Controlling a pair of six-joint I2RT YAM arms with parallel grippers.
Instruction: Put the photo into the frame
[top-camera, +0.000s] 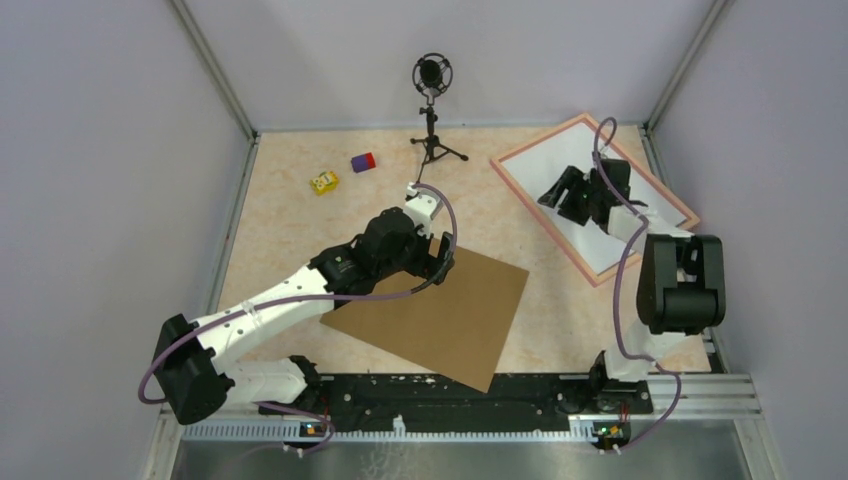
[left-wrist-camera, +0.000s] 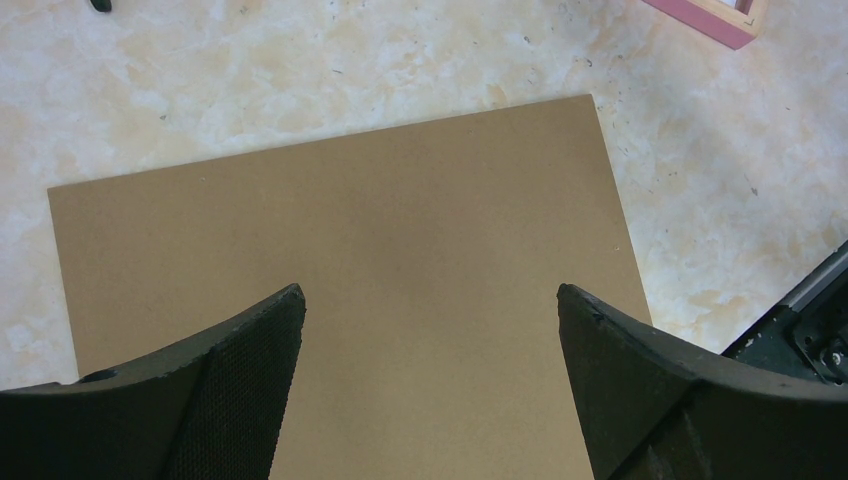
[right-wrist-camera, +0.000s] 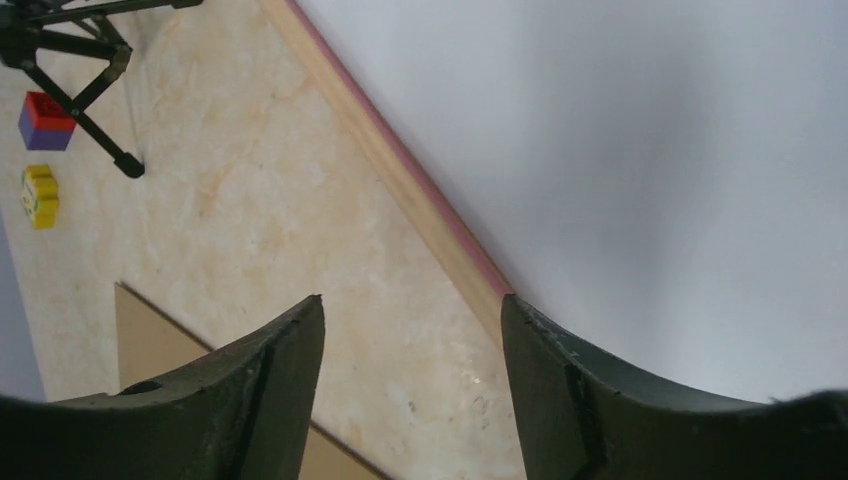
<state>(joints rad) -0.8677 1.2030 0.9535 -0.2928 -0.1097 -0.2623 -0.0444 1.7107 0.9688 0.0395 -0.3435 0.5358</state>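
My right gripper (right-wrist-camera: 412, 305) hung open astride one rail of the frame (top-camera: 535, 139), probably to seat the photo (right-wrist-camera: 650, 150), which lay white side up inside. My left gripper (left-wrist-camera: 430, 290), open wider, hovered over the backing board (left-wrist-camera: 400, 220) — next in, I'd judge.

Frame (left-wrist-camera: 706, 20) cropped by the edge (one corner shows).

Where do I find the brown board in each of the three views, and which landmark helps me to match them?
Top external: the brown board lies at the centre, tilted, near the arm bases.
Left wrist: it fills the middle and the bottom.
Right wrist: only a corner shows, at the lower left.
Shared landmark: the pink frame, a corner at the top right in left wrist, a diagonal edge in right wrist.
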